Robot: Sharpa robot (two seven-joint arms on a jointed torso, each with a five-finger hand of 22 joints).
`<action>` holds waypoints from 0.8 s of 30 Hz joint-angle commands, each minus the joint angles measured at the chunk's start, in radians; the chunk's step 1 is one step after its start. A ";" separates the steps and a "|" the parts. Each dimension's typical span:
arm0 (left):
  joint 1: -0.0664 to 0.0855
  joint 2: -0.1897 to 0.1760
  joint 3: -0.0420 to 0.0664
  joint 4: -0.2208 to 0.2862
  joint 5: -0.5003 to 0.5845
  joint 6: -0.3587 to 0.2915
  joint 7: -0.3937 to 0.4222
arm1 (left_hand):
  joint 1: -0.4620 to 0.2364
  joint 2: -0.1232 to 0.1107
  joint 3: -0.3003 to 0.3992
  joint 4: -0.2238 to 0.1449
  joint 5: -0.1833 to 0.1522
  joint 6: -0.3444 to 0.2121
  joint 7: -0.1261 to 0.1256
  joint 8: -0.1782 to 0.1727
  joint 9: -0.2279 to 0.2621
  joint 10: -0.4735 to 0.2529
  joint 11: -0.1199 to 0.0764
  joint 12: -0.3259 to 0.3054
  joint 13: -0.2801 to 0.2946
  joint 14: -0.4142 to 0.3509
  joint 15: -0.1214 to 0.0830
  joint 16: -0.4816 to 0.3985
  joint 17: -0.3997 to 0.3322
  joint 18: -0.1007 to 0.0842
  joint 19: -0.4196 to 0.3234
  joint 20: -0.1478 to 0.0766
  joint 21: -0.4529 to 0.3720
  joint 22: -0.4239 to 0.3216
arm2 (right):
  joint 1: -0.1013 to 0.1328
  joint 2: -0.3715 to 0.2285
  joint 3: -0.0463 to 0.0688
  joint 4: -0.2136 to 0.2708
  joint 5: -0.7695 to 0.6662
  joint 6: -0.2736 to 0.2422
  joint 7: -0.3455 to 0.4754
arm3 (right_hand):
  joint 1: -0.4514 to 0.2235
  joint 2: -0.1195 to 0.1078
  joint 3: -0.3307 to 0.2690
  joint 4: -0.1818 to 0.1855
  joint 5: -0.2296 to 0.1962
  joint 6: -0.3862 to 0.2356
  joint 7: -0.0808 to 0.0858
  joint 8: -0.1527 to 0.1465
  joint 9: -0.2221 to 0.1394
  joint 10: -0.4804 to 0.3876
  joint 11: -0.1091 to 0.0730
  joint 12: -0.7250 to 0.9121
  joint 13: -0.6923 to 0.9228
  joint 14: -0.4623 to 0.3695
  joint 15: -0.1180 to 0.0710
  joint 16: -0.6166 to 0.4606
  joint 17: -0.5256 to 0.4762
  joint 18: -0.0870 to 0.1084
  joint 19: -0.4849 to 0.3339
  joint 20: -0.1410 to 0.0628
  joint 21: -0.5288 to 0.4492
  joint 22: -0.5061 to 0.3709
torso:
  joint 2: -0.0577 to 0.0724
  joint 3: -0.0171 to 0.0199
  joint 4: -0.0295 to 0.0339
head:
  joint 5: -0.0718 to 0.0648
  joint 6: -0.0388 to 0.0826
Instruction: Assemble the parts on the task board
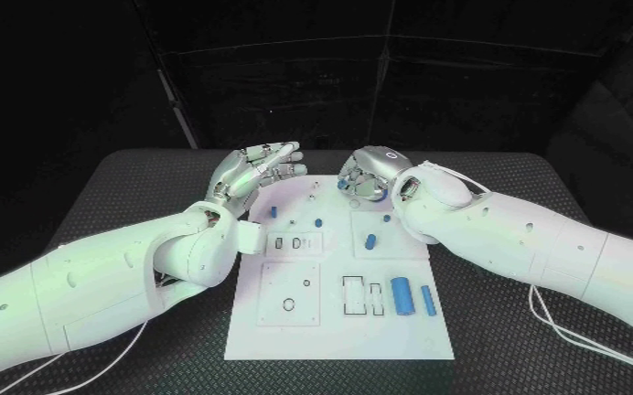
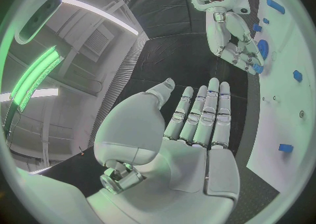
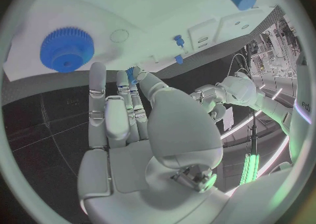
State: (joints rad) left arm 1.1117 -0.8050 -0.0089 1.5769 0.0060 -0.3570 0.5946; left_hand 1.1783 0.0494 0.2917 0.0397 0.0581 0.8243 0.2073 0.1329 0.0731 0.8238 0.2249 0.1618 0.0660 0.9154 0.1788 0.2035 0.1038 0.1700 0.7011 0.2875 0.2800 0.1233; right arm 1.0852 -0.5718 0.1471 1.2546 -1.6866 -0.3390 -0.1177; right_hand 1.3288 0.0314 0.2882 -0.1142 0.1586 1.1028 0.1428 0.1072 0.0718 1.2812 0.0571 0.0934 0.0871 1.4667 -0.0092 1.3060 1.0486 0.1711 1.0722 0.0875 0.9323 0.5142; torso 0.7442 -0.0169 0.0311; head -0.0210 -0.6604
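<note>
The board (image 1: 339,322) lies flat in the middle of the black table (image 1: 119,185), its near part bare. Further in, on its right side, two blue cylinders stand out: a thick one (image 1: 401,296) and, just beside it, a thinner one (image 1: 427,300). Left of these are rectangular slots (image 1: 361,294), and further left a panel with round holes (image 1: 290,294).

Past the middle, a small blue peg (image 1: 372,240) lies on the right panel, and smaller blue pieces (image 1: 318,222) sit near the board's centre line, with another (image 1: 272,212) toward the left edge.

At the far end, both hands hover over the board's far corners. The left hand (image 1: 251,176) is spread flat with fingers straight and together, holding nothing (its wrist view shows an empty palm (image 2: 197,129)). The right hand (image 1: 367,177) is curled downward above the board; in its wrist view the fingers (image 3: 125,108) point toward a blue gear (image 3: 66,50), with a small blue piece (image 3: 134,74) at the fingertips. Whether it is pinched I cannot tell.
</note>
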 commanded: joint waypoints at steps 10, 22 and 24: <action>0.002 -0.004 0.001 0.000 -0.001 0.010 0.005 | 0.005 0.009 0.003 -0.003 0.003 0.007 0.066 0.004 -0.002 0.006 -0.001 0.001 -0.002 0.004 0.000 0.005 -0.002 0.009 0.006 -0.001 0.005 0.000 | 0.023 0.089 0.001 -0.084 0.017 -0.054 -0.001 | -0.015 -0.025 0.019 0.020 -0.019 0.019 -0.012 0.000 0.001 0.010 0.000 -0.003 0.002 0.026 -0.010 0.004 -0.002 0.013 -0.005 -0.005 0.011 0.003 | 0.004 -0.0017 0.0026 | 0.006 0.001; 0.002 -0.001 0.001 -0.005 -0.001 0.010 0.005 | 0.005 0.009 0.004 -0.004 0.003 0.007 0.066 0.003 -0.002 0.006 -0.001 0.001 -0.002 0.005 0.000 0.004 -0.002 0.009 0.006 -0.001 0.005 -0.001 | 0.033 0.155 0.000 -0.149 0.017 0.033 -0.011 | -0.030 -0.041 0.033 0.049 -0.045 0.019 -0.012 -0.005 0.000 0.012 0.001 -0.008 0.002 0.025 -0.010 0.009 0.000 0.013 -0.007 -0.004 0.015 0.004 | 0.007 -0.0039 0.0017 | 0.012 -0.003; 0.003 -0.001 0.001 -0.006 -0.001 0.010 0.005 | 0.005 0.009 0.004 -0.004 0.003 0.007 0.066 0.003 -0.002 0.006 -0.001 0.001 -0.002 0.005 0.000 0.004 -0.002 0.009 0.006 -0.001 0.005 -0.001 | 0.034 0.162 0.000 -0.155 0.014 0.044 -0.013 | -0.031 -0.042 0.034 0.051 -0.047 0.019 -0.012 -0.006 -0.001 0.013 0.001 -0.008 0.002 0.025 -0.010 0.010 0.001 0.013 -0.007 -0.004 0.015 0.004 | 0.008 -0.0041 0.0013 | 0.012 -0.004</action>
State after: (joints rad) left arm 1.1124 -0.8068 -0.0088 1.5704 0.0065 -0.3570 0.5929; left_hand 1.1820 0.0530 0.2916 0.0397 0.0582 0.8276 0.2108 0.1329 0.0722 0.8238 0.2249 0.1618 0.0659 0.9154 0.1788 0.2034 0.1028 0.1699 0.7011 0.2874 0.2800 0.1232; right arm 1.1156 -0.4133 0.1463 1.1018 -1.6707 -0.3383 -0.1249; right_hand 1.2948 -0.0026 0.3223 -0.0687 0.1160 1.1105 0.1350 0.1060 0.0715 1.2884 0.0571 0.0889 0.0878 1.4631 -0.0127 1.3106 1.0481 0.1710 1.0684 0.0837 0.9408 0.5174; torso 0.7512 -0.0206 0.0341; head -0.0090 -0.6634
